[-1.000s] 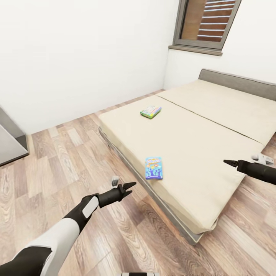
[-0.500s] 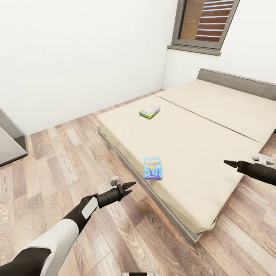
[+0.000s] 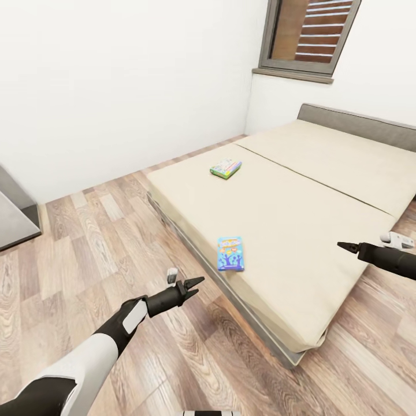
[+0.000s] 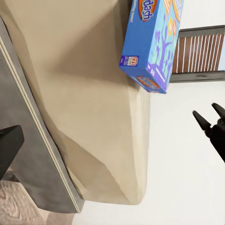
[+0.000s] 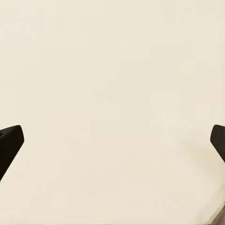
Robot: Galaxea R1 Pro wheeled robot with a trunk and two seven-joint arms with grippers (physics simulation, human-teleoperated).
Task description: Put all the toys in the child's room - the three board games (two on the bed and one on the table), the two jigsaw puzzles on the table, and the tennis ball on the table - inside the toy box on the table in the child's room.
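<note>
Nearby, the small blue box (image 3: 230,253) lay flat close to the bed's (image 3: 300,208) near edge, and a green, multicoloured box (image 3: 226,168) rested farther along the mattress. The left hand (image 3: 194,285) hung open over the wood floor (image 3: 86,254) beside the bed; the right hand (image 3: 342,246) hovered open above the mattress.

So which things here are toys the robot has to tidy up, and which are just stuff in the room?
For the job:
- blue board game near the bed's edge
- multicoloured board game farther up the mattress

Just there:
- the bed the games lie on
- window with slats
- wood floor
- grey furniture by the wall

The left gripper and the right gripper hold nothing.
</note>
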